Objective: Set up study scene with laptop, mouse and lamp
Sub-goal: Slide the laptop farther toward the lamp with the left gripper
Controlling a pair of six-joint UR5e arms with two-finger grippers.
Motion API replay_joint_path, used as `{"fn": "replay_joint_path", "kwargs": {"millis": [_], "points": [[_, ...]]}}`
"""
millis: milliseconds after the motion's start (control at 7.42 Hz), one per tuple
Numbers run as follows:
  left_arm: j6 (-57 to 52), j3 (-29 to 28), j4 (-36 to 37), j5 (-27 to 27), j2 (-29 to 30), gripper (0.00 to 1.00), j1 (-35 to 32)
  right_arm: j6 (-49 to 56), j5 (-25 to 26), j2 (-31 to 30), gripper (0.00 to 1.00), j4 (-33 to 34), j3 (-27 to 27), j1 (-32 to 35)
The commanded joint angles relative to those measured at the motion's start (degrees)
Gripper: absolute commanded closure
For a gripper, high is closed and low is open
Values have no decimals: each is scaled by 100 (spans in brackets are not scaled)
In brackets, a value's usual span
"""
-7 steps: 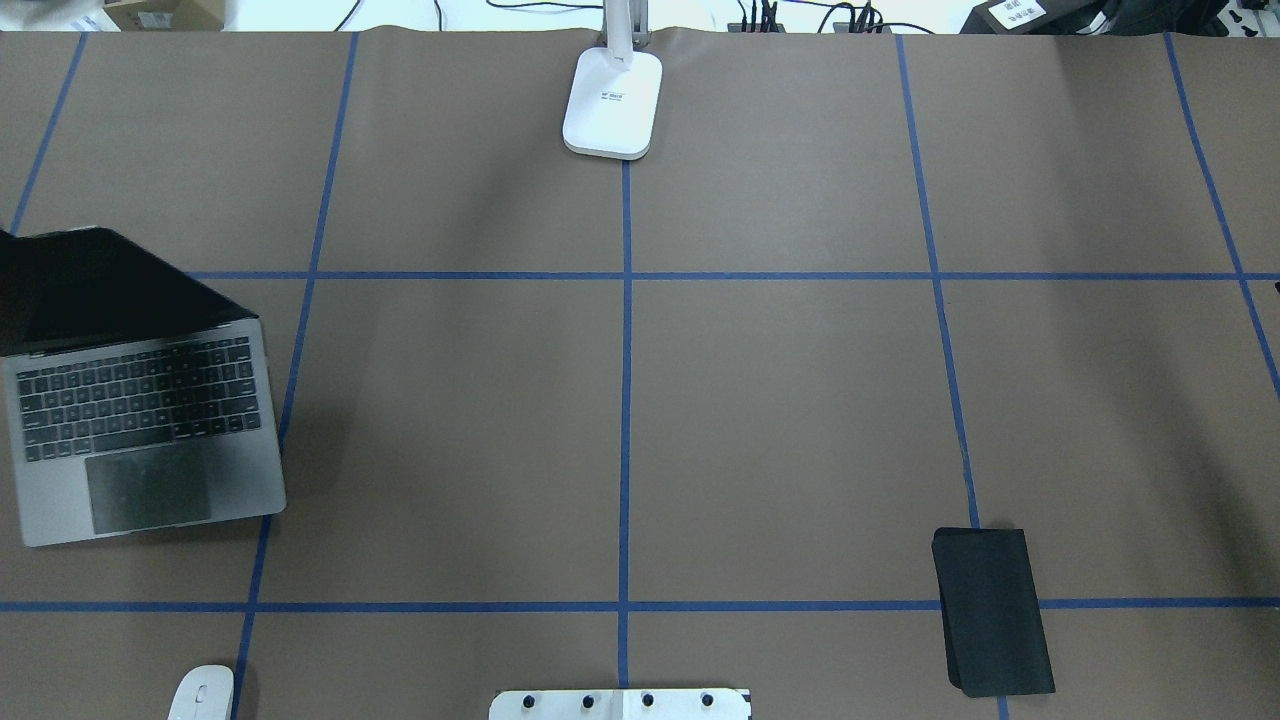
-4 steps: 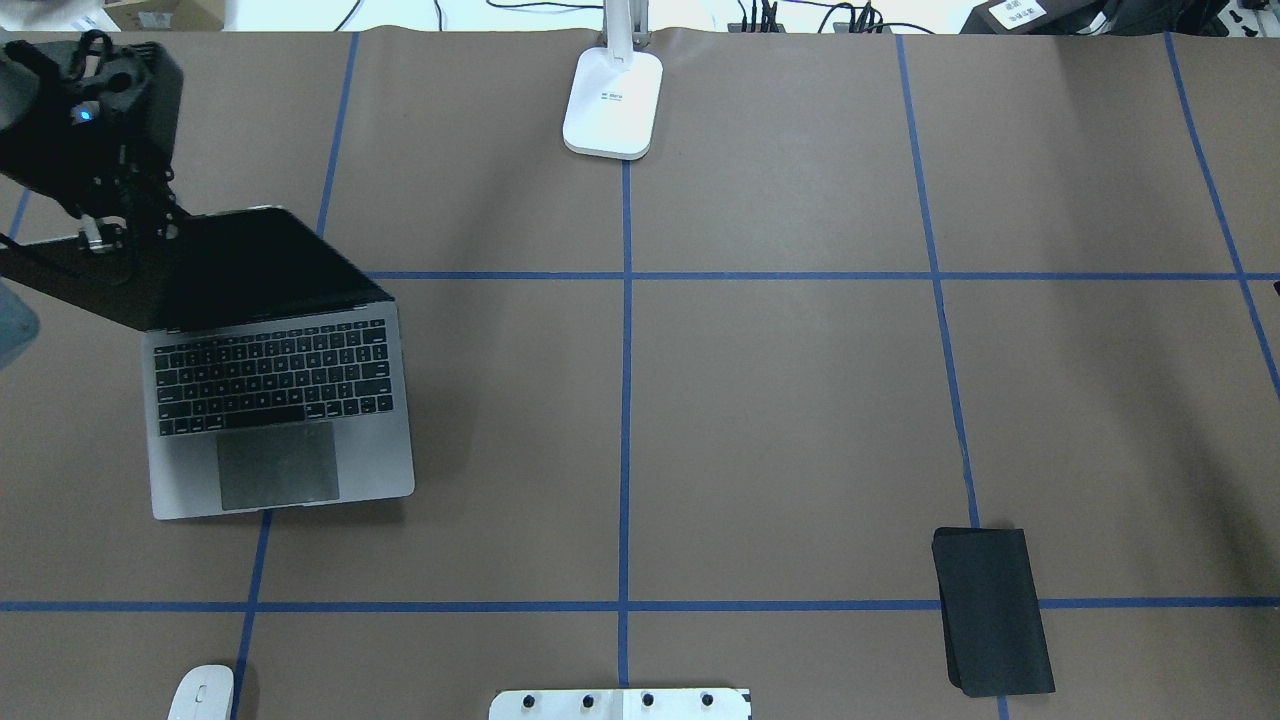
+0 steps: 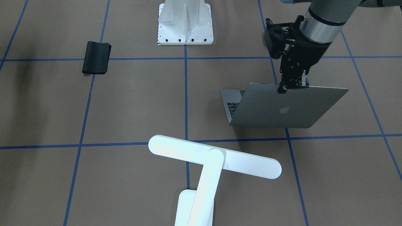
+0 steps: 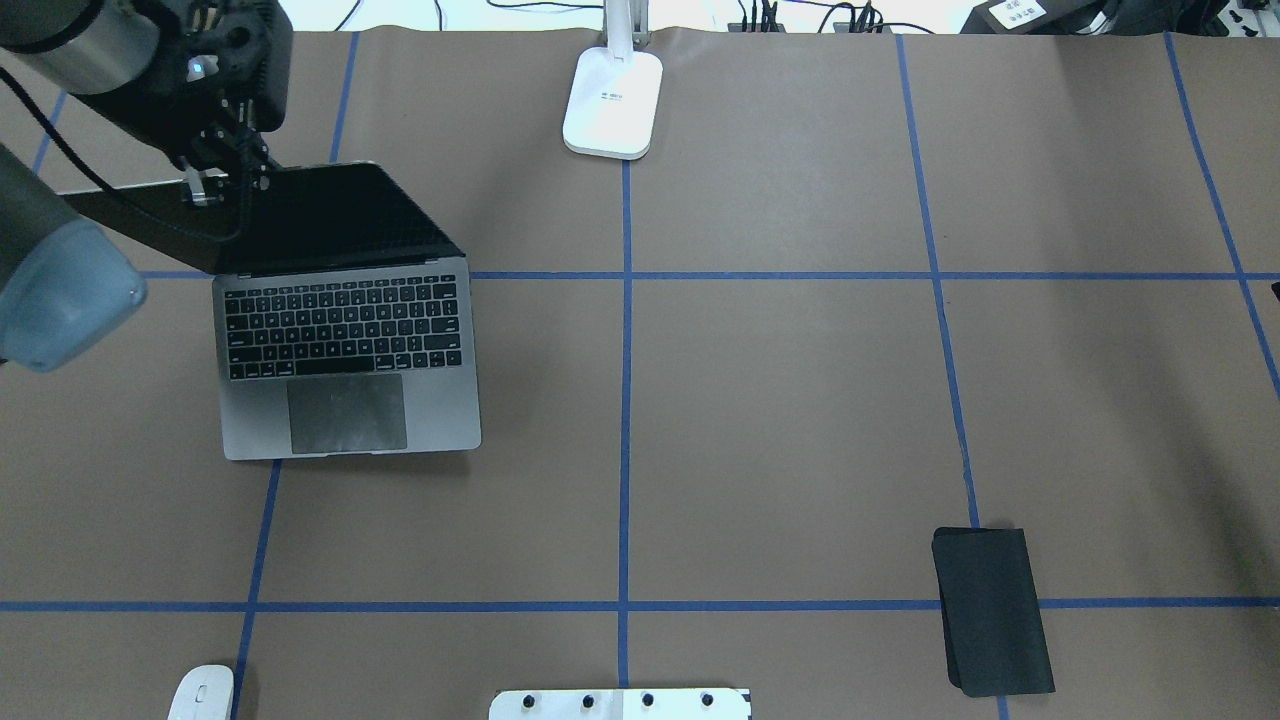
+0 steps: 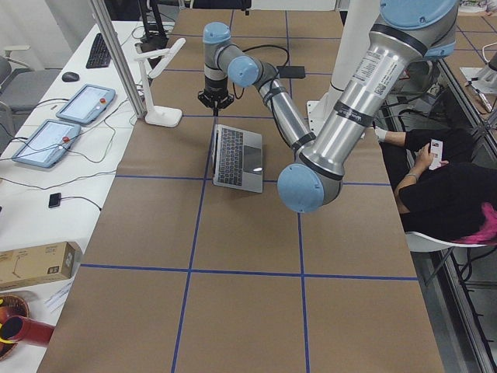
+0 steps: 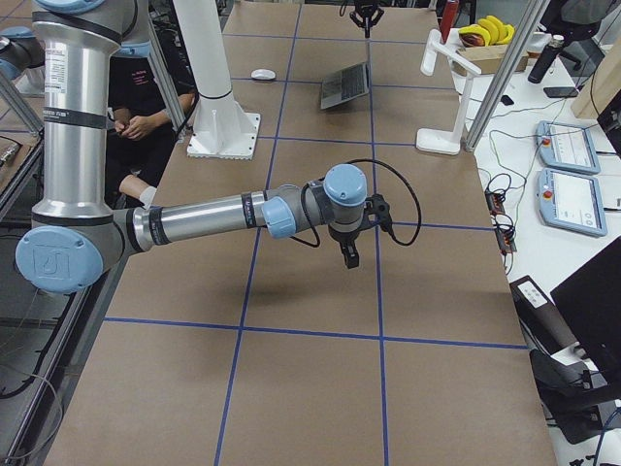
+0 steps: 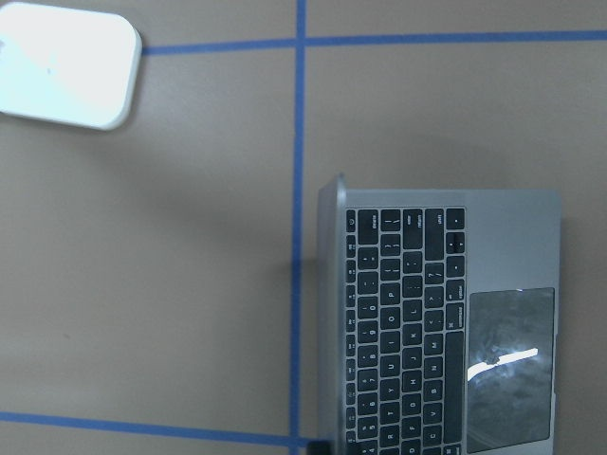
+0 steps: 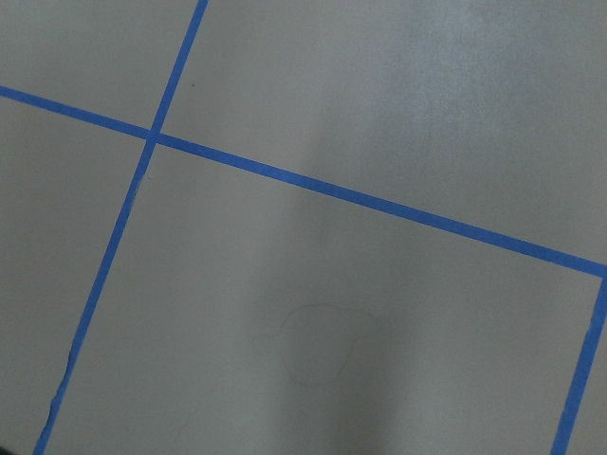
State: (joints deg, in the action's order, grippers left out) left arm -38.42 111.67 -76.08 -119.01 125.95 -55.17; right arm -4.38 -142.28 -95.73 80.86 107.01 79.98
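Hanging open over the left half of the brown table [image 4: 780, 400], the thin space-grey metal laptop [image 4: 345, 340] is pinched by its lid edge in my left gripper [image 3: 292, 86]. Carrying it by the screen risks hinge strain or a slip. The right gripper is empty, but I cannot tell whether it is open or closed.

the left arm [image 3: 326, 15] reaches out, wrist pointing straight down, its left tool [image 3: 292, 86] pinched tight on the top edge of the laptop [image 3: 282, 108] lid. the right arm [image 6: 204, 218] stretches out level, right tool [image 6: 346, 254] hanging downward, empty, too small to tell whether it is open or closed.
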Motion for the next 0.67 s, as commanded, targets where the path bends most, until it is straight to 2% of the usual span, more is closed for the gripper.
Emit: {"fn": "replay_joint_path", "kwargs": {"millis": [0,135,404,539], "points": [[115,-547,-56,448,577,92,251,-1,-1,-16,0,0,-22,0],[132,-646,-65,484,693,92,365,-1,-1,-7,0,0,-23,0],[141,-971,-660,1071,712,92,699,-1,-1,-7,0,0,-31,0],[133,-1007,-680,1090,720,92,709,-1,-1,-7,0,0,-31,0]]}}
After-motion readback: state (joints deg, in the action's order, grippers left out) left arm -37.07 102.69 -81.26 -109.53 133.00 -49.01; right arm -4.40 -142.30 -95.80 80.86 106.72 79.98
